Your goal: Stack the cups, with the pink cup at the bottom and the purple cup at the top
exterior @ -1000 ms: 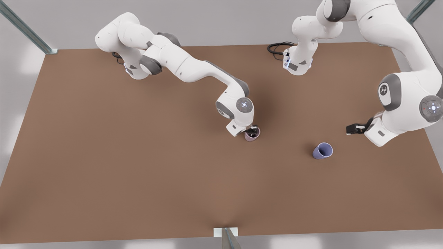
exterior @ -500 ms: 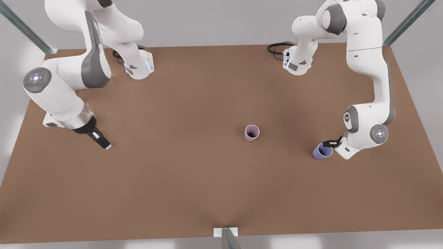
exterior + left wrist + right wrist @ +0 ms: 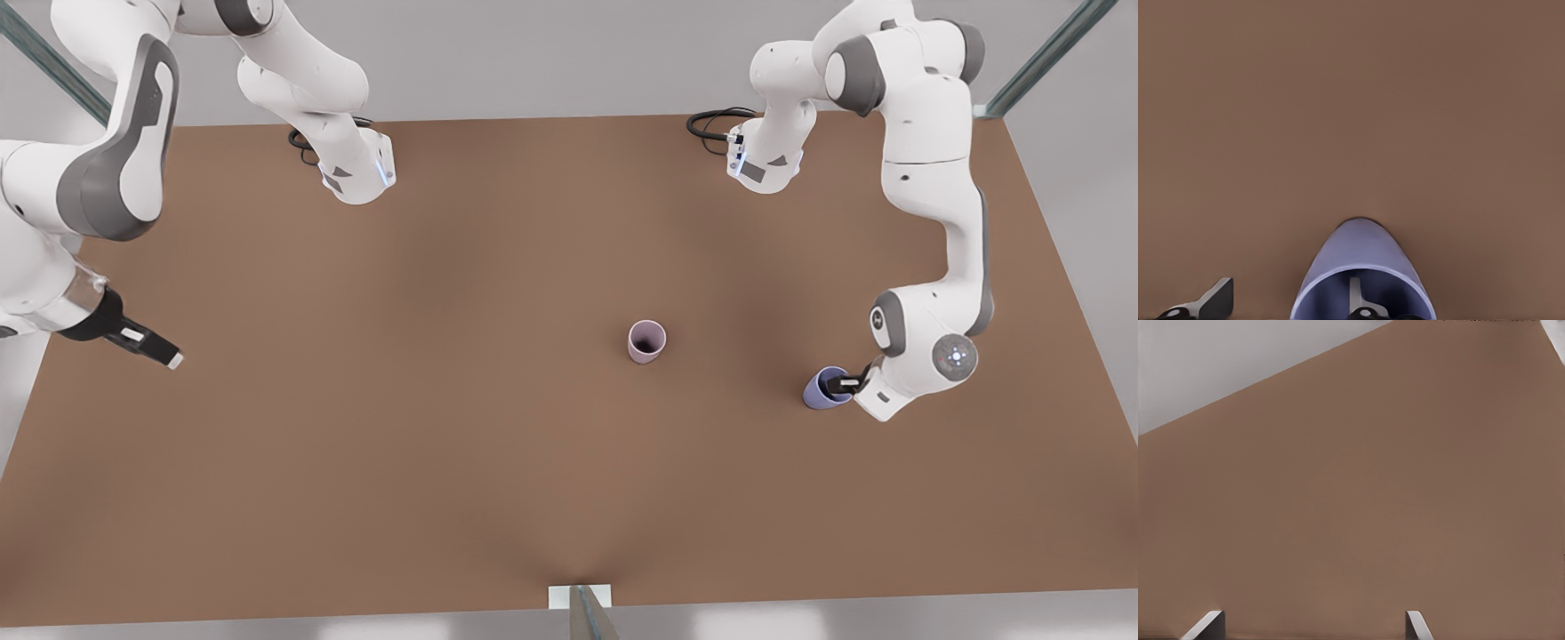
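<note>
My left gripper (image 3: 843, 384) straddled the wall of the small matte bluish-lavender tapered tumbler, the purple cup (image 3: 822, 394): one finger (image 3: 1355, 297) reached down inside the mouth and the other sat outside the wall with a gap beside it, so the jaws were parted around the rim and not yet pressed on it, with nothing held. I judged a grip across the wall suited a handleless cup, which offers nothing else to seize, and would leave its base free to drop into another cup. That arm folded down steeply from its base at the far side of the plain brown tabletop (image 3: 444, 444), wrist bent low, with the cup just under and ahead of the fingers. Farther off, well apart from this gripper, the small matte pale pink-mauve tumbler, the pink cup (image 3: 646, 342), stood upright and alone with its dark mouth open upward, ready, as I saw it, to serve as the bottom of the stack. Farthest away, my right gripper (image 3: 147, 342) waited above the table's opposite end, fingers spread wide and holding nothing, its arm drawn back toward the edge.
</note>
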Available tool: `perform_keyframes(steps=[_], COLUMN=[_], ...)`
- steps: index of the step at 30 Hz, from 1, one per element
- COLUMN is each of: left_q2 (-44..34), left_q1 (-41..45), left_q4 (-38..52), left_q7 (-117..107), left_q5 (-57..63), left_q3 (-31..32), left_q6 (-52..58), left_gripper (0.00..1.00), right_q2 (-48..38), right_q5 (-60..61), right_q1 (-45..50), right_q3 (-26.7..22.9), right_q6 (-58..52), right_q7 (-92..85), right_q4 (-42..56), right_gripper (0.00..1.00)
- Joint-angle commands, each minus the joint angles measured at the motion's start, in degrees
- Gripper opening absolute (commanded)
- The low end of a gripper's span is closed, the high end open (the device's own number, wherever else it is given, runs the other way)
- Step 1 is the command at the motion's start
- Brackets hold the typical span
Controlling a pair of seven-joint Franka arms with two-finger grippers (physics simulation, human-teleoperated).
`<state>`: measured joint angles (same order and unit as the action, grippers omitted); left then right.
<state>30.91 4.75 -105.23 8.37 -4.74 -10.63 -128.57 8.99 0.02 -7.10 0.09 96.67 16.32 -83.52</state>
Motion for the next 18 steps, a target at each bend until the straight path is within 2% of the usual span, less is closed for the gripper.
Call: perform_keyframes(steps=[1,2,4,8,12,15,18], left_q2=[0.47,1.08,1.08,0.82,0.21,-0.23,-0.23], left_q1=[-0.01,-0.01,0.17,0.17,0.17,0.26,0.26], left_q4=[0.03,0.03,0.03,0.11,0.38,0.38,0.38], left_q7=[-0.02,-0.11,-0.29,-0.55,-0.64,-0.73,-0.81], left_q5=[-0.27,-0.27,-0.27,-0.27,-0.27,-0.45,-1.51], left_q3=[-0.01,-0.01,-0.01,-0.01,-0.01,-0.01,-0.01], left_q6=[0.60,0.95,0.95,1.48,3.58,4.03,4.03], left_gripper=[0.68,0.50,0.39,0.34,0.33,0.25,0.21], right_q2=[-0.02,-0.11,-0.20,-0.11,-0.11,0.06,0.06], right_q5=[0.25,0.33,0.42,0.68,0.77,1.56,1.74], right_q1=[0.33,0.07,0.07,0.07,0.07,-0.02,0.07], right_q3=[0.00,0.00,0.00,0.00,0.00,0.00,-0.09], right_q6=[-0.69,-0.87,-0.96,-0.43,-0.25,-0.25,-0.25], right_q7=[-23.18,-23.18,-23.18,-23.18,-23.18,-23.18,-23.18], right_q4=[0.20,0.81,1.08,1.16,1.25,1.16,1.25], right_gripper=[1.00,1.00,1.00,1.00,1.00,1.00,1.00])
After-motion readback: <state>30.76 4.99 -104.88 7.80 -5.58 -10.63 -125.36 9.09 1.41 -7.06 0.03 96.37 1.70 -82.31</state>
